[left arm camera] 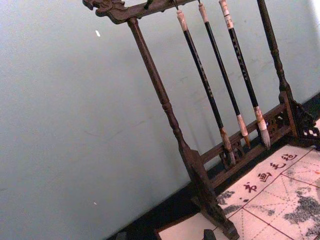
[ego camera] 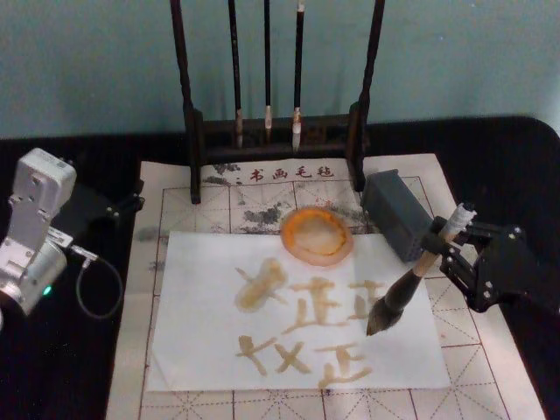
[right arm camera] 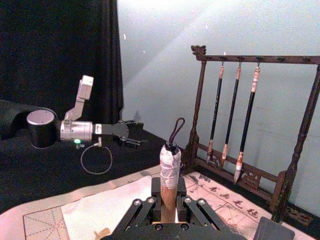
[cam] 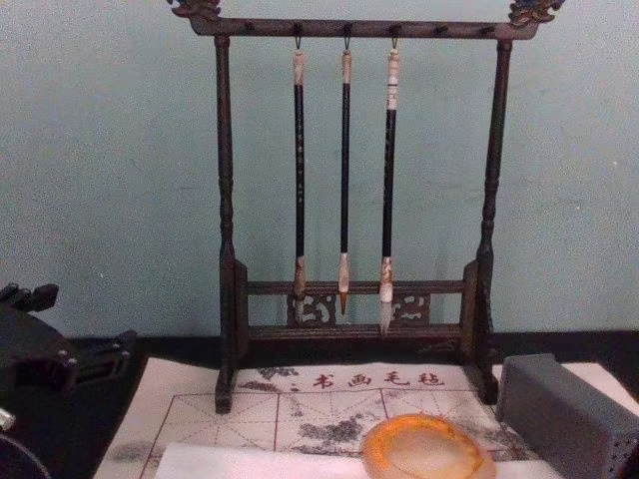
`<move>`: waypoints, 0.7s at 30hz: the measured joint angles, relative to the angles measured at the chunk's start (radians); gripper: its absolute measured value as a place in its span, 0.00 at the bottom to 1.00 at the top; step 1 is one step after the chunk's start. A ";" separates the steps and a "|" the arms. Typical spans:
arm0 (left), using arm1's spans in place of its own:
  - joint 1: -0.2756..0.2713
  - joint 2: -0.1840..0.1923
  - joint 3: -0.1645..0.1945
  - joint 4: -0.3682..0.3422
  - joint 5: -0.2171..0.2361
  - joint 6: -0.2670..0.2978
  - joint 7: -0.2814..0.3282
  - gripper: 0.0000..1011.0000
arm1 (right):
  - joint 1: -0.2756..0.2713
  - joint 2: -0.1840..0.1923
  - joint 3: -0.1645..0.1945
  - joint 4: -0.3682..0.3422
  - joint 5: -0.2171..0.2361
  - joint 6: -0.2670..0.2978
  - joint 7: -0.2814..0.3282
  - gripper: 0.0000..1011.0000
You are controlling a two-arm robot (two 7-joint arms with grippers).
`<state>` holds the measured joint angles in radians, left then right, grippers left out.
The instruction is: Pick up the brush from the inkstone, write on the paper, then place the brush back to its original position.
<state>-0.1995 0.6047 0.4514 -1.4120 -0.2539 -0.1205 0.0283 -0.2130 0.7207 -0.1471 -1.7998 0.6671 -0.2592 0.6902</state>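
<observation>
Saw the paper (ego camera: pixel 201 350) nearest, flat on the gridded mat (ego camera: pixel 490 385), crossed with amber strokes. Found the brush (ego camera: pixel 407 289) tilted over its right part, bristles down, handle clenched in the right gripper (ego camera: pixel 442 243). Could not judge contact with the sheet. Noted the inkstone (ego camera: pixel 317 234) at the paper's far edge, a grey block (ego camera: pixel 394 214) just beside. Spotted the left gripper (ego camera: pixel 131 203) parked off the mat's left, open and empty. Saw thin brushes (ego camera: pixel 267 61) hanging on the rack (ego camera: pixel 185 105) farthest back.

Left gripper (ego camera: pixel 131 203) black; behind it, silver wrist (ego camera: pixel 35 232) — green light (ego camera: pixel 45 290), looped cable (ego camera: pixel 78 296). Right gripper (ego camera: pixel 444 238) — black links (right arm camera: pixel 131 216), pale screws (right arm camera: pixel 136 202).
</observation>
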 joint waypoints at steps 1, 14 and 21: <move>0.000 0.000 0.000 0.000 0.000 0.000 0.000 0.99 | 0.002 -0.001 -0.001 0.002 -0.002 0.000 -0.001 0.18; 0.000 0.000 0.000 0.000 0.000 0.000 0.000 0.99 | 0.013 -0.011 -0.012 0.015 -0.017 0.000 -0.006 0.18; 0.000 0.000 0.000 0.000 0.000 0.000 0.000 0.99 | 0.006 -0.008 -0.012 0.012 -0.017 -0.002 -0.004 0.18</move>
<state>-0.1995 0.6047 0.4514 -1.4120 -0.2539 -0.1206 0.0282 -0.2066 0.7128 -0.1591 -1.7883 0.6499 -0.2615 0.6862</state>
